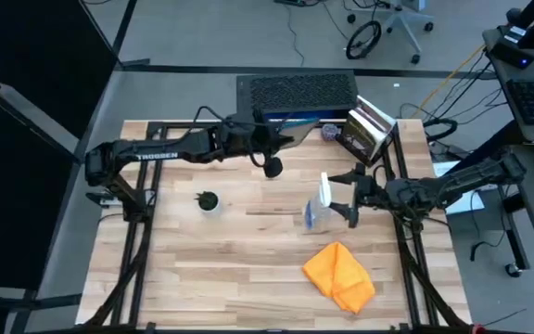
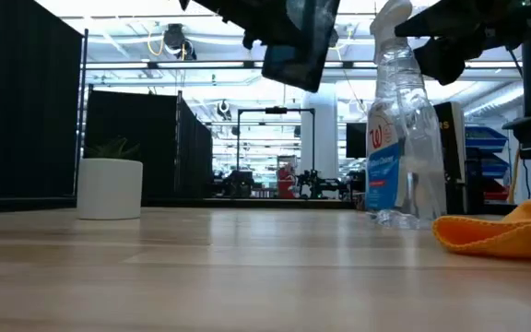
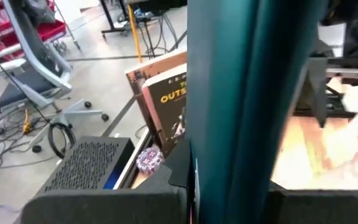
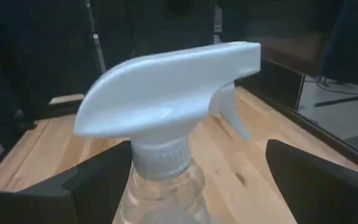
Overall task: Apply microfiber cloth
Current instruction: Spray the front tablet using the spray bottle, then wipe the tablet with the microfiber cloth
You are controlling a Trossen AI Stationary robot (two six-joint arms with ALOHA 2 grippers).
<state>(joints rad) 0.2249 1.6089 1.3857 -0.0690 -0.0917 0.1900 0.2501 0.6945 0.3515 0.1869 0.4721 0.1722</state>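
Nearest us on the table's near right, the microfiber cloth (image 1: pixel 339 276) lies untouched while our right gripper (image 4: pixel 179 180) stands released around the spray bottle (image 1: pixel 317 206), which may topple if bumped; our left gripper (image 1: pixel 290 139) grasps a book (image 2: pixel 300 39).

This is a robotics lab or workshop — not a home. The wooden table (image 1: pixel 248 264) sits on a bare grey concrete floor (image 1: pixel 202 37) strewn with cables (image 1: pixel 364 39), with a wheeled office chair (image 1: pixel 399 20) beyond it. Black partition panels (image 2: pixel 132 143) divide a large hall lit by ceiling strip lights (image 2: pixel 229 41), and further metal frames and equipment (image 2: pixel 275 152) stand in the distance — blue storage bins (image 2: pixel 485 152) line shelving on one side.
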